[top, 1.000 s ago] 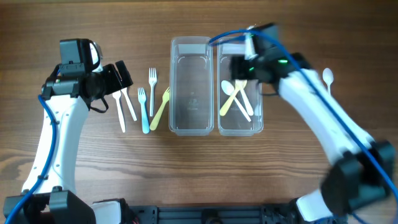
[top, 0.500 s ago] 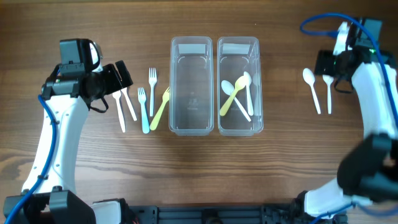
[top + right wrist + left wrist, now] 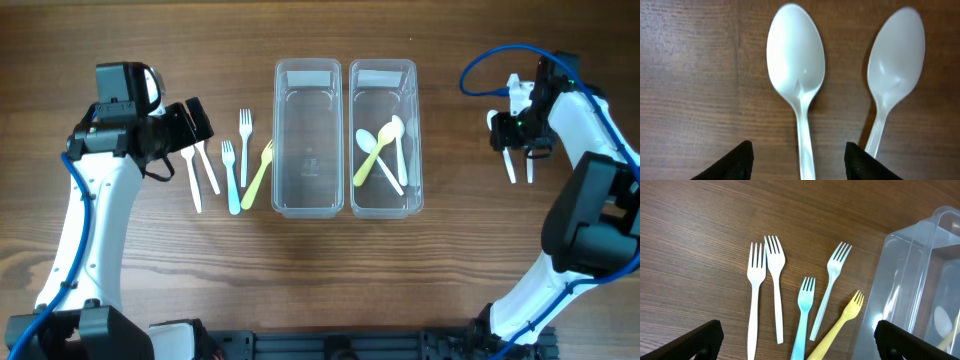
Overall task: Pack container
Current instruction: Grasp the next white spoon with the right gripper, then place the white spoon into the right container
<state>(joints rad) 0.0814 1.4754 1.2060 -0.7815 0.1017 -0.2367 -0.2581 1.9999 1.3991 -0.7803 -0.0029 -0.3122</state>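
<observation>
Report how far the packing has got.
Done: three spoons lie in the right container. In hand: the open right gripper hovers over one of two white spoons, nothing gripped. Left: those spoons at the far right, and five forks beside the empty left container, under the open left gripper.

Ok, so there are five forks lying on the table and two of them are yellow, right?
Not quite. Five forks do lie on the table, but only one is yellow: the yellow fork nearest the clear box. The left wrist view shows it, beside a blue fork and three whitish ones.
</observation>
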